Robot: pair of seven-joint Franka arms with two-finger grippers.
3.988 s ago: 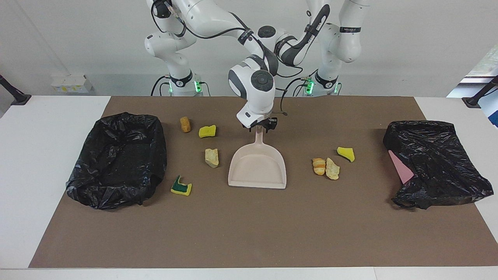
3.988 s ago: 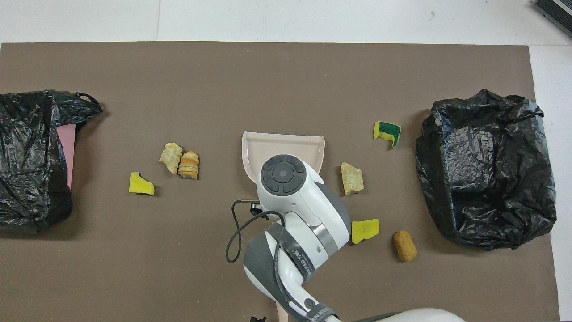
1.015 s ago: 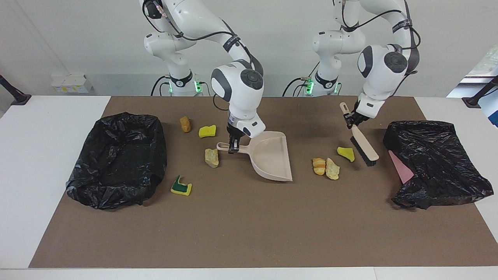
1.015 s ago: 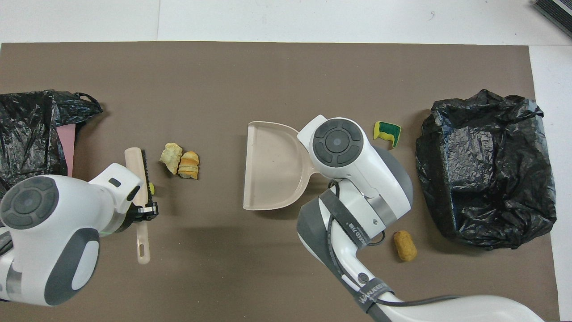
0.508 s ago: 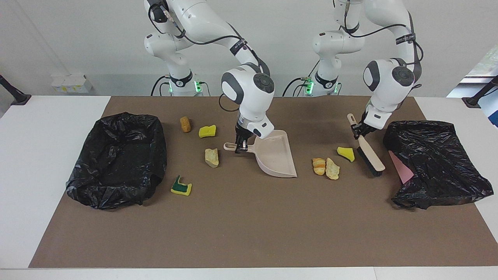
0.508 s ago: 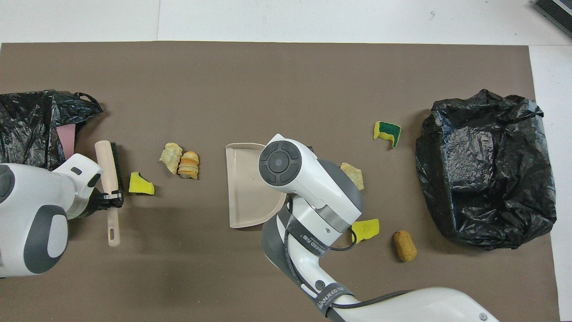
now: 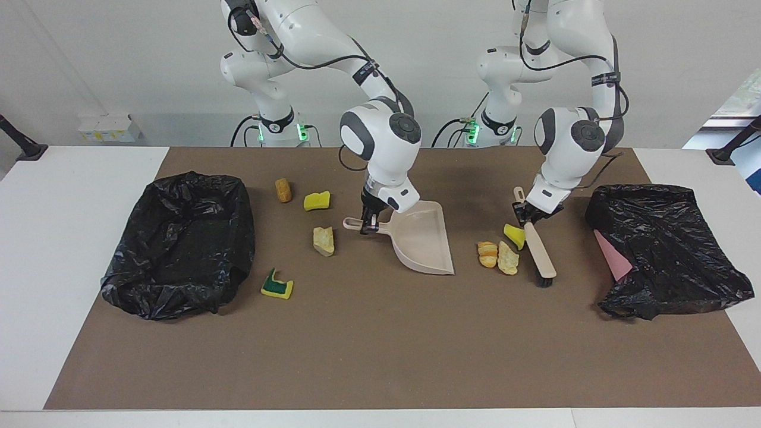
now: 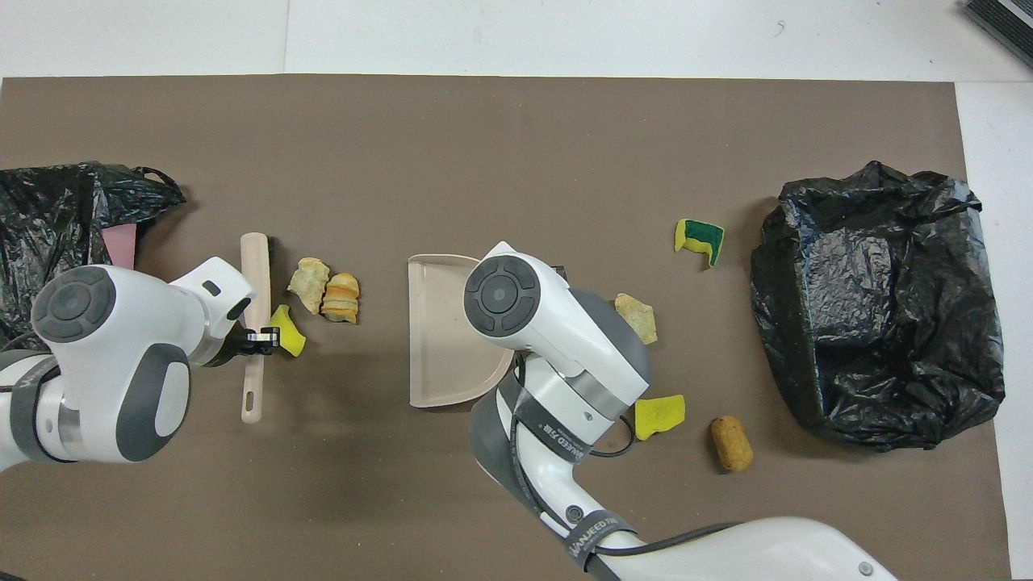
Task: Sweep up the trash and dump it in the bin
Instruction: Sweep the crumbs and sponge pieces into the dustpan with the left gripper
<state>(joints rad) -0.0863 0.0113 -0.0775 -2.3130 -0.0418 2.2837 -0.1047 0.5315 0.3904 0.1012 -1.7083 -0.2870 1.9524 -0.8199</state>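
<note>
- Left tool (image 7: pixel 527 217) clamped on brush (image 7: pixel 540 248), touching yellow sponge piece (image 7: pixel 513 234) beside chip and croissant.
- Right tool (image 7: pixel 368 226) clamped on dustpan handle; hidden from overhead.
- Seven trash scraps, two black bags (image 7: pixel 178 242).

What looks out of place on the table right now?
The pink flat piece pokes from the crumpled black bag at the left arm's end; that bag lies collapsed, unlike the open bin bag at the right arm's end.

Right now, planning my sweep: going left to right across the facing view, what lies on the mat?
Black bag-lined bin, brown cork-like lump, yellow sponge piece, beige plastic dustpan, orange croissant, pale hand brush, crumpled black bag.
</note>
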